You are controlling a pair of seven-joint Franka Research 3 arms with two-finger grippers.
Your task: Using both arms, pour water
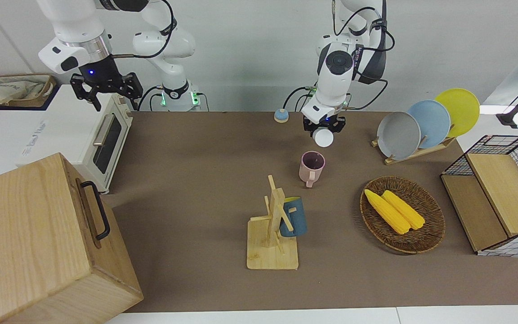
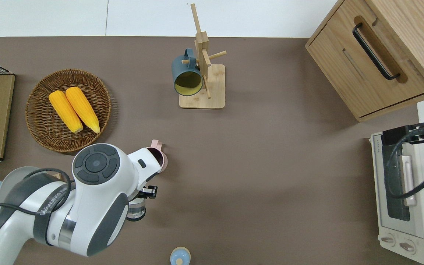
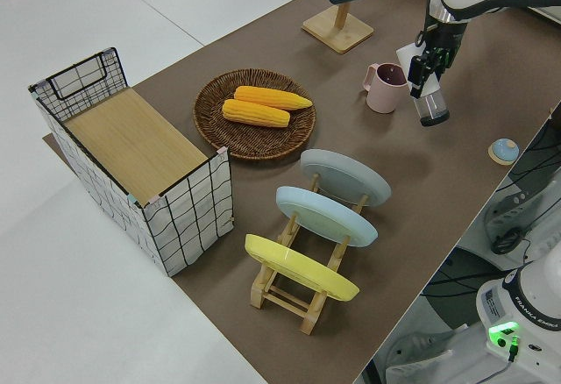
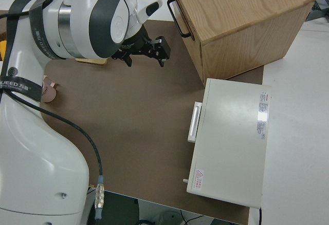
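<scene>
- The left gripper (image 1: 323, 129) has its jaws closed on a white-and-clear container with a black end, held up in the air with its base tipped toward the front camera.
- In the overhead view only a sliver of the container shows under the left arm's wrist; the jaws themselves are partly hidden there.
- Whether the container holds any water cannot be made out.
- The pink mug (image 1: 311, 168) stands upright on the tabletop (image 1: 196, 180), handle pointing away from the robots; from overhead its rim is partly covered by the arm.
- From overhead, the held container hangs over bare tabletop just on the robots' side of the pink mug, not above its mouth.
- The left arm (image 2: 87, 198) reaches out over the tabletop with the wrist bent down, its gripper pointing at the surface.
- The right gripper (image 1: 106, 87) is parked with its jaws spread apart and nothing between them.
- A blue mug (image 1: 294, 217) hangs on a wooden mug stand (image 1: 273, 234), farther from the robots than the pink mug.
- A wicker basket (image 1: 430, 225) with two corn cobs (image 1: 394, 210) lies beside the pink mug toward the left arm's end.
</scene>
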